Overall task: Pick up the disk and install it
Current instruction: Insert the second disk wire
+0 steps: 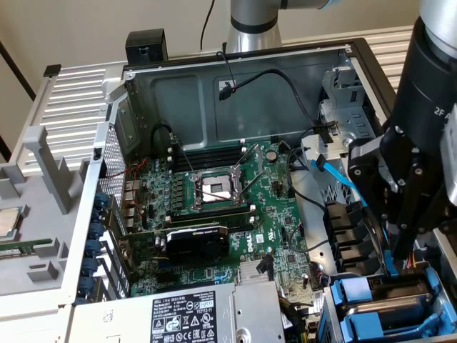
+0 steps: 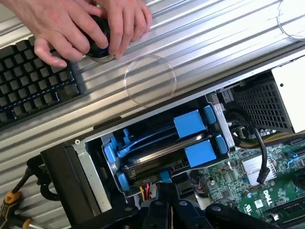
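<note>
Bench (image 2: 228,33): ribbed metal surface carrying an open computer case (image 1: 235,78), a keyboard (image 2: 28,81) and a person's hands (image 2: 86,24).
Case middle: green motherboard (image 1: 214,207) with bare processor socket (image 1: 214,189).
Exterior view's right: gripper (image 1: 396,236), fingers together, nothing held, just above the drive bay.
Disk (image 2: 157,145): seated in the bay, blue carrier tabs showing.
</note>
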{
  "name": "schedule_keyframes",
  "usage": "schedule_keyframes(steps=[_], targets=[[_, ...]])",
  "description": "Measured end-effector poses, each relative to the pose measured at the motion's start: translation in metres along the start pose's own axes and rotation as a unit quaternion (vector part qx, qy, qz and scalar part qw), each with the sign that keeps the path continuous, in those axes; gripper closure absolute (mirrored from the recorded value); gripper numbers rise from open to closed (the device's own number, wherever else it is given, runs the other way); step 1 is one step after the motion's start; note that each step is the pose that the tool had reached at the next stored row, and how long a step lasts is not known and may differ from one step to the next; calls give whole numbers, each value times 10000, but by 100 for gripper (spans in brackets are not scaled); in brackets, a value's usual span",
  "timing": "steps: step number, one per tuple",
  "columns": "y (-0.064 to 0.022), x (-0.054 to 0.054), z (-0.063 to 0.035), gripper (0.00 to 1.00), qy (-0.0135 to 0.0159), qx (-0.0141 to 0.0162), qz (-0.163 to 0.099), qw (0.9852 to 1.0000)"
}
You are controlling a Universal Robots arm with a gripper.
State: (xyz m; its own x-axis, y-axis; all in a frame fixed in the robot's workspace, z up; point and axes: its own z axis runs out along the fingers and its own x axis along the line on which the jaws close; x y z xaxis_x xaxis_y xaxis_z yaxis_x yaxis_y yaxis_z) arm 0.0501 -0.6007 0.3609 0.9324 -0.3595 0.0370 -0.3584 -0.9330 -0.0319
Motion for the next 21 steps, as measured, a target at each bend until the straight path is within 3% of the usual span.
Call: schedule_keyframes(steps=[3, 7, 10, 18, 21], targets=[[0, 0, 0, 89, -9, 10, -272, 9996], [0, 0, 0, 89, -20, 24, -639, 9980], [-1, -1, 0, 89, -29, 34, -902, 9959], [-5, 7, 1, 89, -51, 56, -1506, 9886], [-5, 6, 1, 89, -55, 57, -1545, 9880]])
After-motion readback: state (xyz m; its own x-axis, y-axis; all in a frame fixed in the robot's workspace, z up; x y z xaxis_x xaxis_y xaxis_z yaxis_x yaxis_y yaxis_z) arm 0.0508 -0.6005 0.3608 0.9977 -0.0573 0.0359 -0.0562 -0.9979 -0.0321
